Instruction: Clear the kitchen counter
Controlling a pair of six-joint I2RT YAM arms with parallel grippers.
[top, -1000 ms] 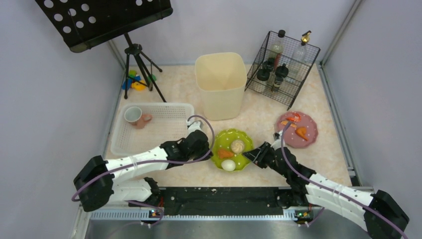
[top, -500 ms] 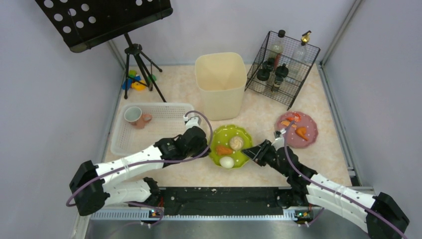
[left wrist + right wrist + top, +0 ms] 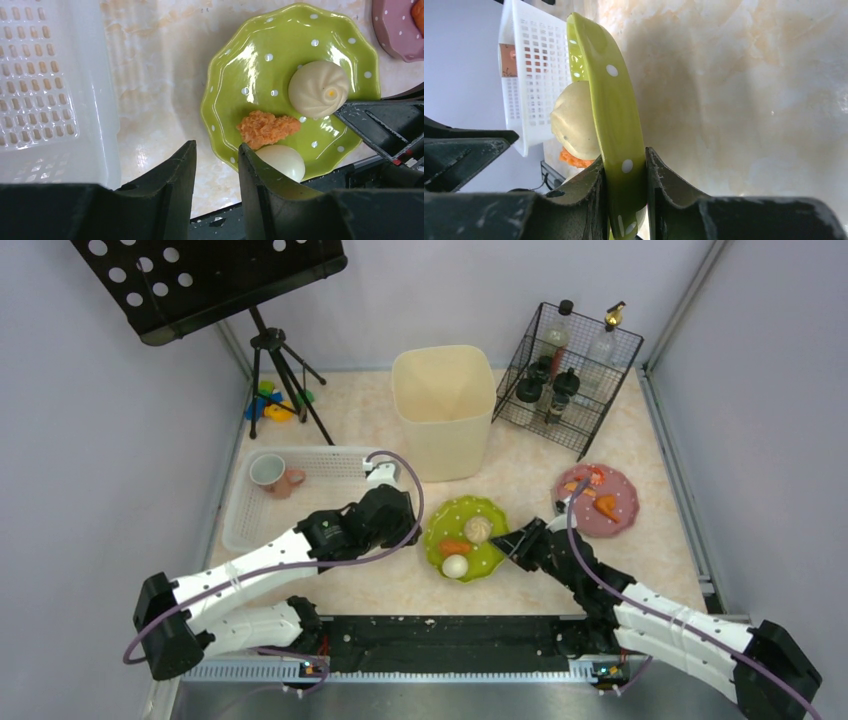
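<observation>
Kitchen counter seen from above carries a white basket, a bin, a pink plate and a green plate of food. The right gripper meets the green plate's edge.

Left wrist: the left gripper stands parted and empty beside that plate, over bare counter.

Right wrist: both fingers pinch the plate's rim, probably to carry it level.

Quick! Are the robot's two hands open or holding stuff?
Left gripper: open, holding nothing.
Right gripper: closed on the green plate, at its rim.
</observation>
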